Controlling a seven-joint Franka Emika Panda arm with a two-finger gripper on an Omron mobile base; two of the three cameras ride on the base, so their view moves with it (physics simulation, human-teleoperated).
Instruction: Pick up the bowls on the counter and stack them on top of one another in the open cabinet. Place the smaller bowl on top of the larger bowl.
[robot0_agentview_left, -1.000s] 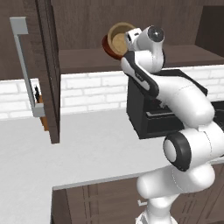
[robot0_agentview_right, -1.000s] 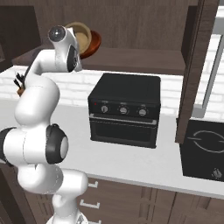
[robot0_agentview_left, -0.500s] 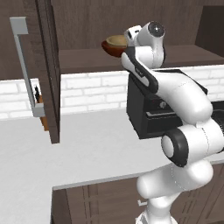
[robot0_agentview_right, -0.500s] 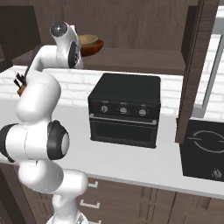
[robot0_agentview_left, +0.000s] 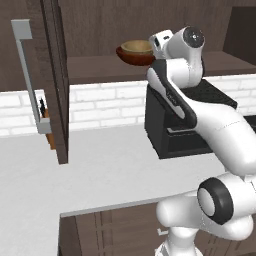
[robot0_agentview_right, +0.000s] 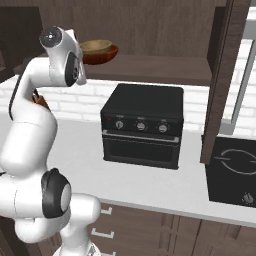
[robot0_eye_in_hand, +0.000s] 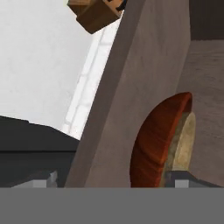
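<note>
Bowls sit stacked on the shelf of the open cabinet: from the left base view, the small tan bowl nests inside the wide reddish-brown bowl, with the robot's hand just beside them. From the right base view, the stack, tan bowl in red bowl, rests at the shelf's left end above the grey counter and black oven. In the hand view, the red bowl shows in part at the right and the gripper's jaws stand spread wide, gripping nothing. Judged from here, a straight, level retreat seems wisest, keeping the fingertips clear of the rim.
</note>
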